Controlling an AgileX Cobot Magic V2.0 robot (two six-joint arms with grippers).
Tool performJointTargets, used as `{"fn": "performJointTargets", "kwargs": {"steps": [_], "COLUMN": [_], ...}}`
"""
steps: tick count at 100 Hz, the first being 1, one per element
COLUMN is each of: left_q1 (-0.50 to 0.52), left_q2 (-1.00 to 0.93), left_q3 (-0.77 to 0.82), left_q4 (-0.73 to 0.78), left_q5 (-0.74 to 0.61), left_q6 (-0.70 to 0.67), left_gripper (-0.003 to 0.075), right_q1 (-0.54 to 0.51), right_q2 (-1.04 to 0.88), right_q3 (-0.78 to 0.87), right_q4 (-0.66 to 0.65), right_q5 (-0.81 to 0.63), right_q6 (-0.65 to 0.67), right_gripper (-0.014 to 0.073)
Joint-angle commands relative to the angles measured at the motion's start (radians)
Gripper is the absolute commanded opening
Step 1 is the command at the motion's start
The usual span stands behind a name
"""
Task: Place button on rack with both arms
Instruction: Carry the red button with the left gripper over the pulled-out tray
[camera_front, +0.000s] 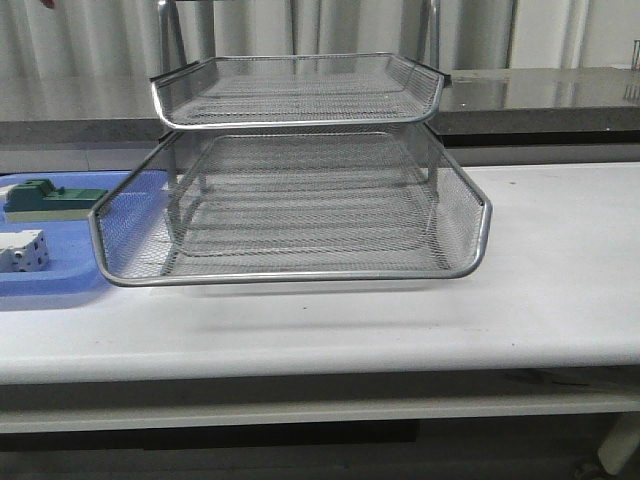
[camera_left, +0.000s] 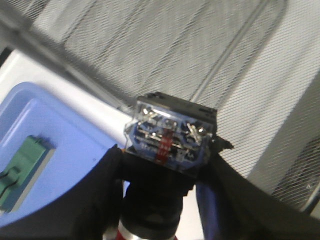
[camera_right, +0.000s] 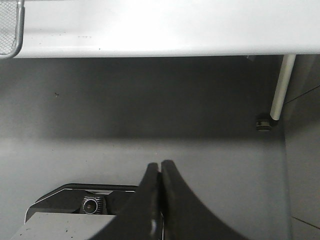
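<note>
Tabletop of long white laminate (camera_front: 560, 270) is bearing everything in the front view, with a grey counter and pale curtain running behind it. Taking the three-tier silver wire-mesh letter rack with its metal frame (camera_front: 290, 200) as the landmark, the rack is sitting near the middle of the table, its wide lower tray reaching toward the camera and a smaller tray standing above it; the third tier cannot be made out clearly. Just beside the rack's left edge, a flat blue plastic tray (camera_front: 60, 275) is lying on the table, partly tucked behind the mesh rim. In that tray, a green rectangular block (camera_front: 50, 198) is resting toward the back and a white block with dark dots (camera_front: 22, 252) is sitting nearer the front.

Neither arm is showing in the front view. In the left wrist view, the black left pincer gripper (camera_left: 160, 200) is clamping its jaws on the small push-button switch with a black cylindrical body and a blue, clear-fronted contact block (camera_left: 170, 137); a sliver of its red cap is peeking out at the bottom of that view. The button is hanging in the air over the rack's mesh, close to the rack's left rim and the blue tray.

In the right wrist view, the black right pincer gripper (camera_right: 160, 175) is holding its jaws pressed together on nothing, hanging below the table's edge over grey floor, well apart from the rack.
</note>
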Motion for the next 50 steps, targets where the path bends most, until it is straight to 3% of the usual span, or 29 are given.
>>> {"fn": "performJointTargets", "kwargs": {"steps": [1,16,50], "left_q1": [-0.073,-0.181,-0.314], "left_q2": [-0.051,-0.039,0.08], "left_q3": [-0.003,0.03,0.03], "left_q4": [-0.038,-0.038,-0.038], "left_q5": [0.01,0.01,0.008], "left_q6": [-0.01,-0.01,-0.008], "left_gripper": [0.0027,0.0027,0.0027], "right_q1": [-0.001,-0.001,-0.001], "right_q2": [0.0,0.0,0.0], "right_q3": [-0.034,-0.034,-0.034], "right_q4": [-0.015,-0.015,-0.015], "right_q5": [-0.037,-0.037,-0.037], "right_q6": [-0.003,-0.003,-0.003], "right_gripper": [-0.0068,-0.0068,-0.0068]}}
